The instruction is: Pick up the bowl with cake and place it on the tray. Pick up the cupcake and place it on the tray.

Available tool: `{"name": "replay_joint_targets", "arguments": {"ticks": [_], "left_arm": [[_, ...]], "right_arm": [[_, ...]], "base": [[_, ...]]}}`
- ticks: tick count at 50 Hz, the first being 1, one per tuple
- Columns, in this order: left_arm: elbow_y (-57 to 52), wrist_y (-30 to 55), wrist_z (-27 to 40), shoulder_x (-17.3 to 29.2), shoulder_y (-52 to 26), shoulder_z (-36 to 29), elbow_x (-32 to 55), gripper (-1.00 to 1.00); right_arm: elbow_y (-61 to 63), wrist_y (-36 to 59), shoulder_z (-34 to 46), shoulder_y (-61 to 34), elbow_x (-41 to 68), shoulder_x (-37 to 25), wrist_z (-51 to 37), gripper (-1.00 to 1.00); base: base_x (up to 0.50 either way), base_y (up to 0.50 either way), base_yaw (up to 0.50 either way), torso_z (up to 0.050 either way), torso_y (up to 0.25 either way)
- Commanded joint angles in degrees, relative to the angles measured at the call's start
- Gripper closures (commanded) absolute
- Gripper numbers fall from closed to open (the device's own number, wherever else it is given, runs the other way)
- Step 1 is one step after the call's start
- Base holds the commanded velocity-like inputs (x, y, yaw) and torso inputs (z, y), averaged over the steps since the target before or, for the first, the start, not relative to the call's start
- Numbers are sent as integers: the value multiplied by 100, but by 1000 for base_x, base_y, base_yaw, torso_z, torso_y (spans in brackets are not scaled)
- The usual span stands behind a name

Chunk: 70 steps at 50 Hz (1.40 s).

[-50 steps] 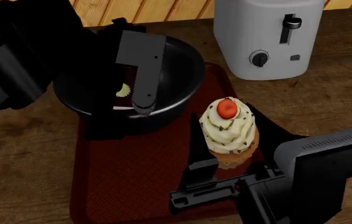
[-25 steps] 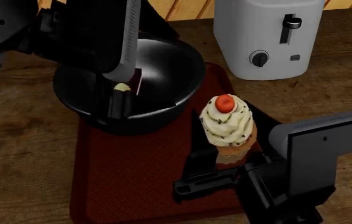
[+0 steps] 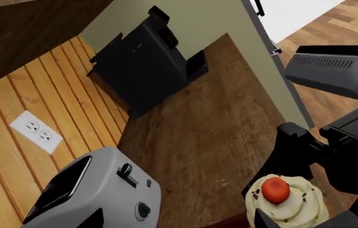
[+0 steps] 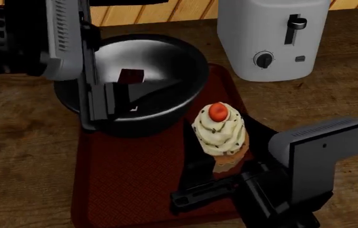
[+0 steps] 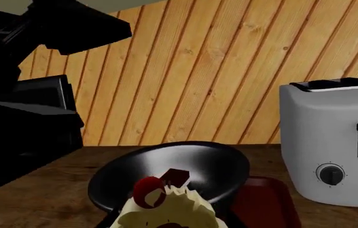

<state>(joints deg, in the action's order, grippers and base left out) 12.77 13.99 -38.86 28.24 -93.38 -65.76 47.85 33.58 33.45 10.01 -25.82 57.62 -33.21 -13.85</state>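
The bowl point(image 4: 144, 80) sits on the far end of the tray point(image 4: 135, 175), the cake point(image 4: 130, 76) inside half hidden in shadow. The cupcake point(image 4: 221, 133) is in the air above the tray, clasped by the right gripper point(image 4: 214, 178), jaws closed on its base. The left gripper point(image 4: 103, 102) hangs at the bowl's near rim; its jaw state cannot be told.

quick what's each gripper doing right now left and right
Left gripper: over the bowl, holding nothing; open or shut cannot be told.
Right gripper: shut on the cupcake.
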Motion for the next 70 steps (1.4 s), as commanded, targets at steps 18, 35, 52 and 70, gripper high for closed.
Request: {"name": "replay_joint_targets", "arguments": {"ticks": [18, 35, 52, 70], "left_arm": [[-402, -68, 269, 250, 123, 239, 182, -100], [-432, -23, 260, 252, 61, 242, 156, -100], [-318, -5, 165, 142, 38, 200, 119, -100], [-364, -27, 205, 164, 50, 239, 111, -100]], "right_arm": [[-1027, 3, 499, -193, -546, 342, 469, 100], [-1606, -332, 749, -86, -900, 559, 790, 100], [-1683, -434, 839, 20, -1027, 589, 795, 100], [-1996, -640, 941, 98, -1183, 659, 968, 100]], "base": [[0, 0, 0, 0, 0], [0, 0, 0, 0, 0], [0, 0, 0, 0, 0], [0, 0, 0, 0, 0]]}}
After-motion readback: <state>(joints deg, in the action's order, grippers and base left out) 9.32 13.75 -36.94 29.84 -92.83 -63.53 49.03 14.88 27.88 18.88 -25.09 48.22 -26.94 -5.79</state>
